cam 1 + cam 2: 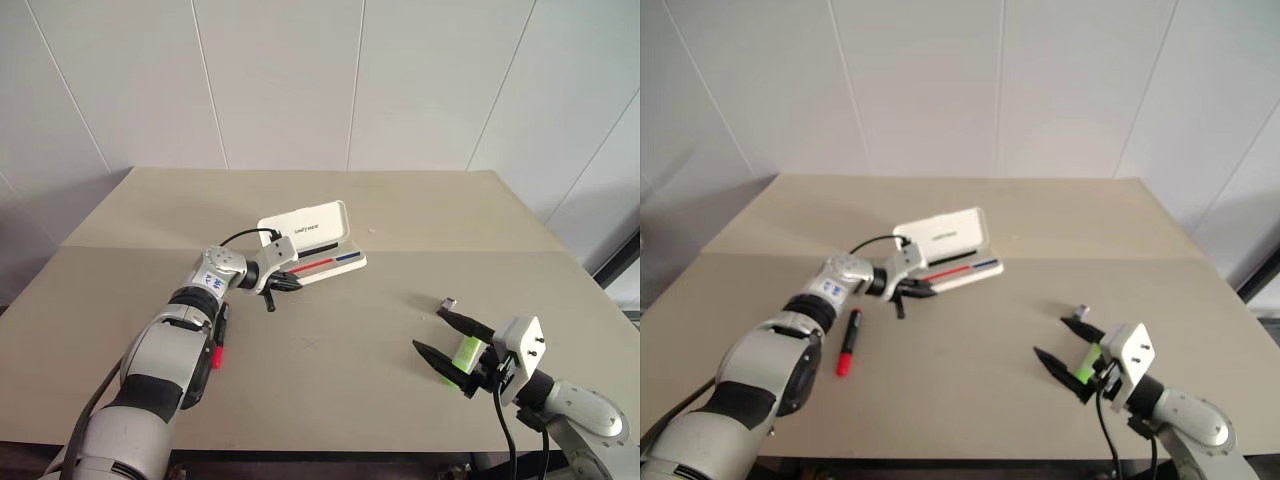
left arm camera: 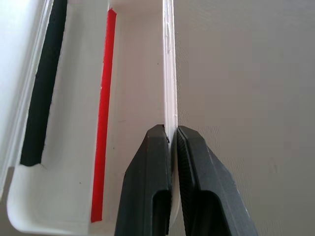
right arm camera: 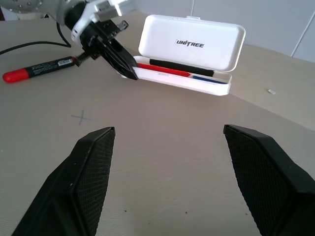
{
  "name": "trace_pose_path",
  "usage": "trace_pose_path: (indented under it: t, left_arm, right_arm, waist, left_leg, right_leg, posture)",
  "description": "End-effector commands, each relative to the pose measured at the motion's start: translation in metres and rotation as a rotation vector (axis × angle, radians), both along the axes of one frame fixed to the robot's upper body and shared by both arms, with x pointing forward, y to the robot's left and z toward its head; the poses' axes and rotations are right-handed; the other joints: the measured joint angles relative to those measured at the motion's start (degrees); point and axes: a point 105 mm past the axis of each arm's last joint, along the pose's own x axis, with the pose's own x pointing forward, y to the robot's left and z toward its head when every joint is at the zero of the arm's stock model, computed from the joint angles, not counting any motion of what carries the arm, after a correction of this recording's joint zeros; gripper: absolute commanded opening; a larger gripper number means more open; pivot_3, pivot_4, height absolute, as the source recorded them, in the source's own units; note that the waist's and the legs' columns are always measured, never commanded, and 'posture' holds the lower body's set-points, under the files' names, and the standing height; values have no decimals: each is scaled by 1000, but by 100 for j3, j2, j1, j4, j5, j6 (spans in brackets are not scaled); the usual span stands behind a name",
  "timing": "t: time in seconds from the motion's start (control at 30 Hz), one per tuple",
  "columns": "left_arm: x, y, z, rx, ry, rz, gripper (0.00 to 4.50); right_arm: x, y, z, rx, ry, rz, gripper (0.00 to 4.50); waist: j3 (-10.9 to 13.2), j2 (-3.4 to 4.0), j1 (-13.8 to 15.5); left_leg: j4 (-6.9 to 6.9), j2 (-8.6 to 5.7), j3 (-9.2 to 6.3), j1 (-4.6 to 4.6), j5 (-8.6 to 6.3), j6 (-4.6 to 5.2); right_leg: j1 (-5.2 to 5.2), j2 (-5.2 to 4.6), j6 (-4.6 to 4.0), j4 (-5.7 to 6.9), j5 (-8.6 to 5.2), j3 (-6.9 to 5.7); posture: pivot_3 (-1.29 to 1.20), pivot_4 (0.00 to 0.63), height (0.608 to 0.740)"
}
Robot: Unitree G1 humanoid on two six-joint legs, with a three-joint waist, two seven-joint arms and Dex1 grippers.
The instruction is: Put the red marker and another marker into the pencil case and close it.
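Observation:
The white pencil case (image 1: 305, 224) lies open at mid-table, lid raised, with a red-and-blue stripe in its tray. My left gripper (image 1: 285, 283) is shut on the thin front wall of the tray near its left end; in the left wrist view both fingers (image 2: 155, 147) pinch that wall. The red marker (image 1: 848, 343) lies flat on the table beside my left forearm, untouched. My right gripper (image 1: 428, 329) is open at the near right, well apart from the case. A lime-green marker (image 1: 467, 352) shows between the bases of its fingers; I cannot tell whether it rests on the table.
The beige table (image 1: 400, 200) has a seam across it behind the case. A faint pencilled cross (image 3: 81, 117) marks the surface between the two grippers. A tiny white scrap (image 3: 271, 91) lies right of the case. A black cable loops over my left wrist.

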Motion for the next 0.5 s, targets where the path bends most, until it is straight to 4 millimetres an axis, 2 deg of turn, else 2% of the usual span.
trace_pose_path:
  t: [0.03,0.3,0.5]
  left_arm:
    - [-3,-1,21,0,-80,-84,4]
    - [-35,0,23,12,-154,-375,4]
    - [-70,4,4,56,-174,-518,4]
  right_arm:
    - [-1,-3,9,0,-26,10,4500]
    - [5,-7,10,-10,-25,29,4500]
    - [1,-11,12,-19,-12,43,4500]
  waist:
    - [0,0,9]
    - [0,0,14]
    - [0,1,-6]
  left_leg:
    - [0,0,0,0,0,0]
    - [-1,0,-1,-5,0,-1]
    - [-1,3,0,-1,0,0]
  right_leg:
    - [0,0,0,0,0,0]
    - [0,-2,0,-5,0,0]
    - [-3,-1,-2,8,-1,5]
  posture:
    - [0,150,740]
    - [0,150,740]
    - [0,150,740]
